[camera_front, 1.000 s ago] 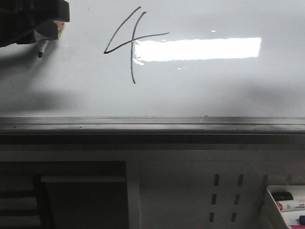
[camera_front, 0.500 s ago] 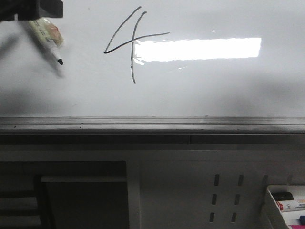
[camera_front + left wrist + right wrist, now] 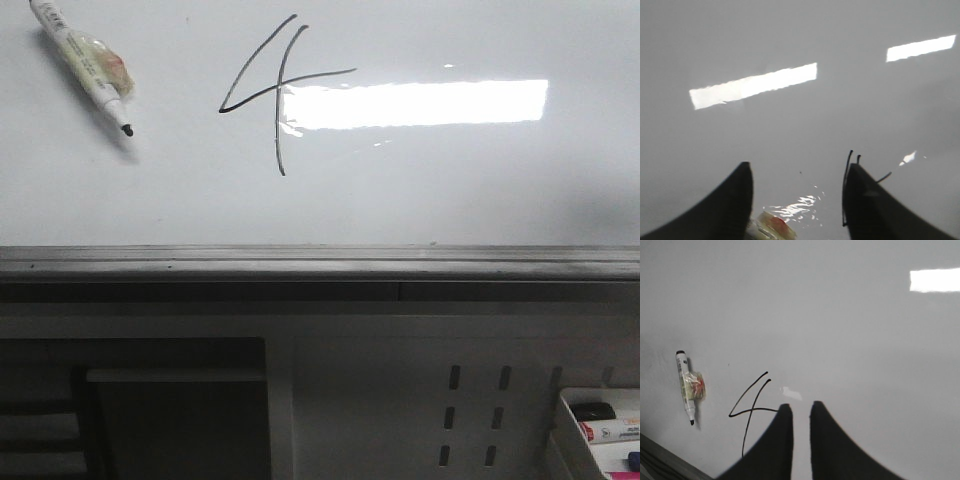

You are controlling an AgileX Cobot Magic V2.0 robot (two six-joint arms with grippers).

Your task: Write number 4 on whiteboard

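The number 4 (image 3: 278, 95) is drawn in thin black strokes on the whiteboard (image 3: 450, 190). A white marker (image 3: 88, 66) with a taped middle lies loose on the board left of the 4, its black tip pointing toward the rail. My left gripper (image 3: 797, 167) is open above the board, out of the front view; the marker's taped body (image 3: 772, 227) shows low between its fingers, and part of the 4 (image 3: 845, 175) shows beside one finger. My right gripper (image 3: 797, 407) is shut and empty, over the board just right of the 4 (image 3: 747, 407); the marker (image 3: 688, 390) lies farther off.
A grey metal rail (image 3: 320, 262) runs along the board's near edge. Below it are a grey perforated panel (image 3: 470, 400) with slots, a white tray (image 3: 605, 430) of spare markers at the bottom right, and a dark recess (image 3: 170, 410) at the bottom left.
The left gripper, which held the marker at the board's top left, has let it go and left the front view. The marker now lies flat on the board.
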